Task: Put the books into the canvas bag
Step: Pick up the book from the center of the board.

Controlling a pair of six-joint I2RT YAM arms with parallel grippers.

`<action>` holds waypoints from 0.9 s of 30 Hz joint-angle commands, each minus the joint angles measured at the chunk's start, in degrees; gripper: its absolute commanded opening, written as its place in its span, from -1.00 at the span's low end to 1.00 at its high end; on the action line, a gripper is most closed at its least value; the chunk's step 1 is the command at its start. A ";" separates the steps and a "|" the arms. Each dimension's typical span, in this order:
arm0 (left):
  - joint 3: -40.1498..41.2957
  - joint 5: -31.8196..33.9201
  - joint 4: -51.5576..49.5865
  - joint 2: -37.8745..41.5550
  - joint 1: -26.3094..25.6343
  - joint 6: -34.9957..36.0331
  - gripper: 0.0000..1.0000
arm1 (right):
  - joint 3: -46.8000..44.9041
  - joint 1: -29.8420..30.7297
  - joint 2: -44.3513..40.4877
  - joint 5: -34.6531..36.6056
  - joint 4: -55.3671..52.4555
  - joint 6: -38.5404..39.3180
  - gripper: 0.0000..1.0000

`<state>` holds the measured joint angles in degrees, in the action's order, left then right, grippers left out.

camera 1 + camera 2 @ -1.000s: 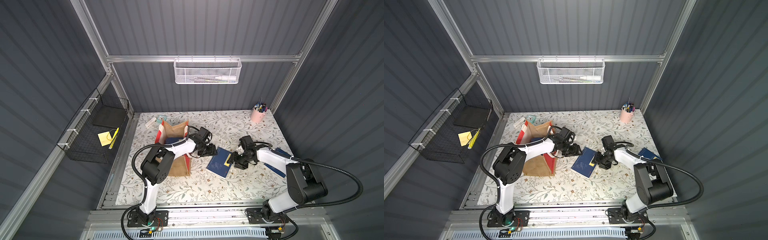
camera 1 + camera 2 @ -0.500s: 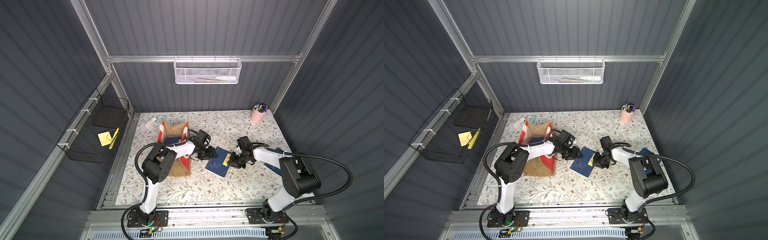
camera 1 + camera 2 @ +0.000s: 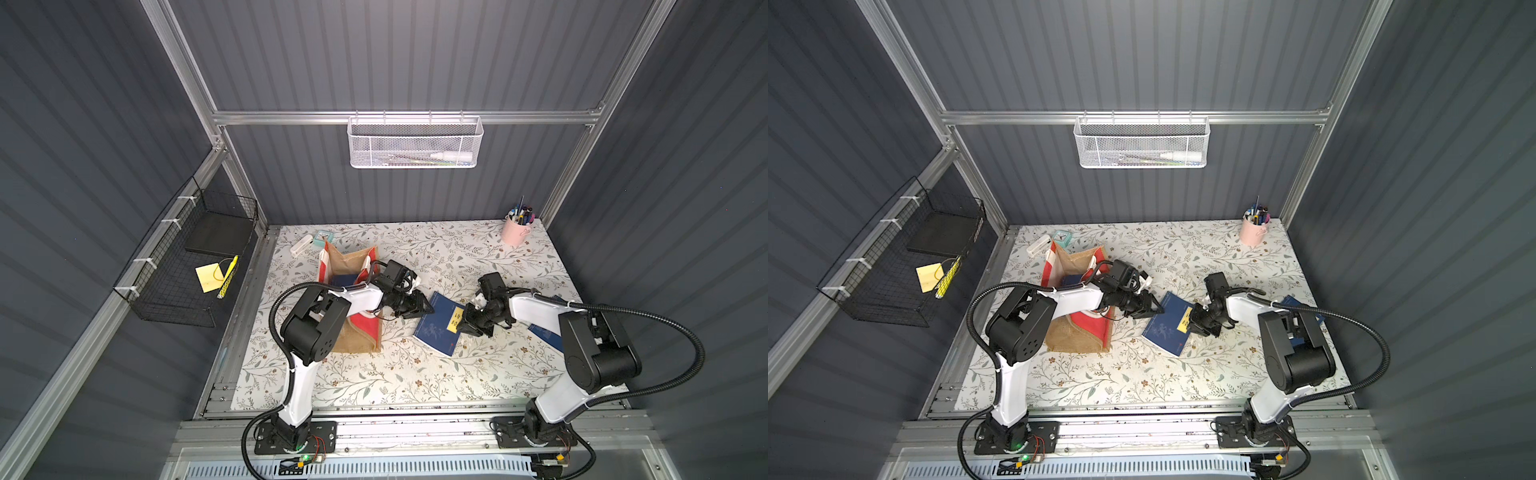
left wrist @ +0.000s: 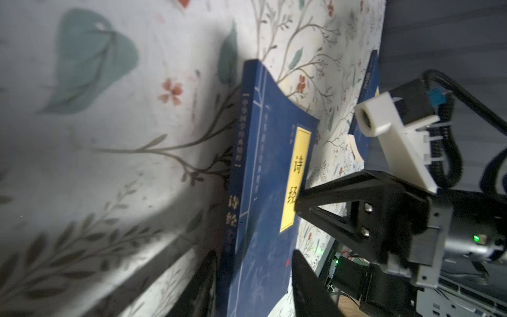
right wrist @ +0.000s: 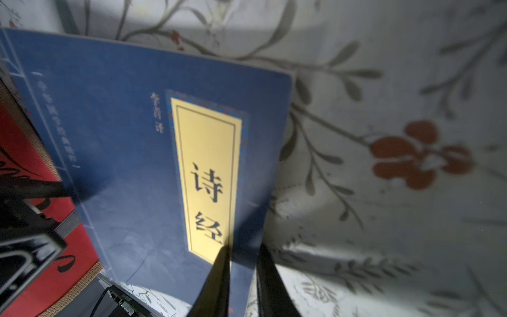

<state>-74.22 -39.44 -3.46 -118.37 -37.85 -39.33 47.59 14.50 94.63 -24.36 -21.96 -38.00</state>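
Note:
A navy book (image 3: 436, 332) (image 3: 1163, 330) with a yellow title label lies mid-table, right of the canvas bag (image 3: 353, 257) (image 3: 1077, 257). The bag is tan with red-and-white sides and has a navy book (image 3: 345, 279) inside. My right gripper (image 3: 459, 326) (image 5: 245, 248) is shut on the book's (image 5: 123, 137) label-side edge, one finger on the cover and one under it. My left gripper (image 3: 430, 309) (image 4: 252, 255) straddles the spine edge of the book (image 4: 269, 164), open with a gap beside one finger. Another navy book (image 3: 544, 332) lies partly under the right arm.
A pink pen cup (image 3: 515, 230) stands at the back right corner. A small teal clock (image 3: 323, 236) and a white item (image 3: 301, 245) lie behind the bag. A white mesh basket (image 3: 413, 143) hangs on the back wall, a black wire basket (image 3: 187, 266) on the left wall.
The right gripper has closed onto the book's label-side edge. The left gripper has moved down to the spine edge and its jaws have narrowed. The book has barely shifted.

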 commanded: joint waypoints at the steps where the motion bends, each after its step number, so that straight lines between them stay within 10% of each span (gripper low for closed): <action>1: 1.50 -5.56 4.98 1.45 -1.00 -1.80 -0.21 | -1.45 0.25 1.60 -0.69 2.31 -0.32 -0.58; 12: -0.86 -3.26 -1.06 3.49 -1.00 2.33 -0.85 | -1.12 0.26 -0.41 -0.60 2.00 0.11 -0.56; 27: -17.15 19.06 -27.24 20.46 0.79 21.50 -1.00 | 6.95 2.89 -15.34 4.67 -7.71 0.25 -0.18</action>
<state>-88.60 -27.90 -24.32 -103.22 -38.00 -24.16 52.05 15.90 81.25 -22.52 -25.32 -38.35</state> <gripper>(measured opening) 0.110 0.404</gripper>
